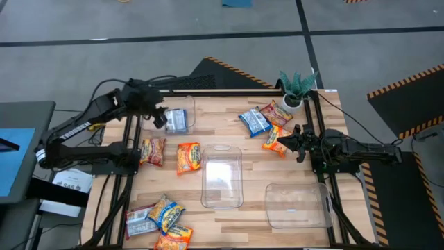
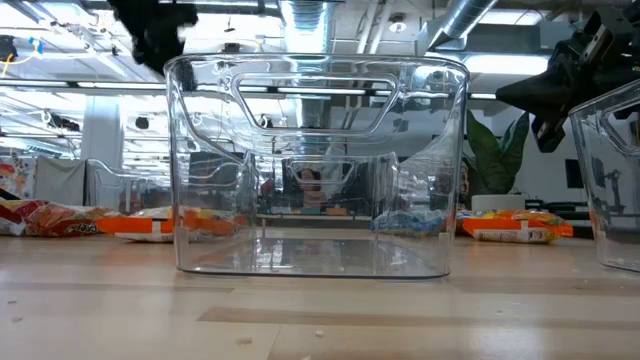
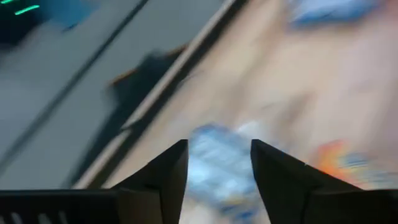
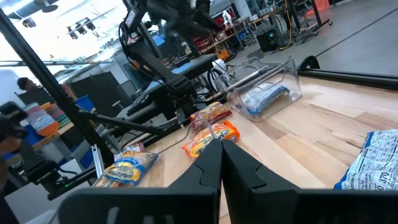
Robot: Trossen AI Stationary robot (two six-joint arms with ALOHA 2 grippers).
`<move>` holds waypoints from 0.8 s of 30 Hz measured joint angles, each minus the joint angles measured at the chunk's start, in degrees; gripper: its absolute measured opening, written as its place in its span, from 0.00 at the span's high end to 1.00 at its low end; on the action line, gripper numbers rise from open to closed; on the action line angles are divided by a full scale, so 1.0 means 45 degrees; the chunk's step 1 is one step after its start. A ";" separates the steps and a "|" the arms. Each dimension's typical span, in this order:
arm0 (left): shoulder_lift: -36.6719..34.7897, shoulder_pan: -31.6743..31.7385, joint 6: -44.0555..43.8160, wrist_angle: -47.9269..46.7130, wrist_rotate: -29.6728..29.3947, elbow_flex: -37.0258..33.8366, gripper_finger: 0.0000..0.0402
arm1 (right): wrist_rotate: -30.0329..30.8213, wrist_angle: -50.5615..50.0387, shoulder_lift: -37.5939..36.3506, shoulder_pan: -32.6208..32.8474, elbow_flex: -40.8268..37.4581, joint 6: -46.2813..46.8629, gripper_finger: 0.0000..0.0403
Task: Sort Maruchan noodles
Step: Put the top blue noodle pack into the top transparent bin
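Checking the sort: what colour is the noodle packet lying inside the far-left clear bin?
Blue, with white. The noodle packet in the bin shows best in the high view.

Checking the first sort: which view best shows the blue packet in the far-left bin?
The high view: the blue packet lies plainly inside the far-left bin. The right wrist view shows it farther off, the left wrist view only blurred, the low view not clearly.

We see a light wood worktop (image 1: pixel 229 215) carrying three clear plastic bins: far-left bin (image 1: pixel 186 105), middle bin (image 1: pixel 222 175), near-right bin (image 1: pixel 297 205). A small potted plant (image 1: pixel 297 87) stands at the far-right corner. Grey floor (image 1: pixel 69 62) surrounds us, with hazard-striped mats (image 1: pixel 406 94) beside.
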 joint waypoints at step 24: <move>-0.4889 -0.4948 -0.1603 1.4195 0.3677 -0.9593 0.58 | 0.0943 0.0512 0.0007 -0.0101 0.0000 -0.0117 0.92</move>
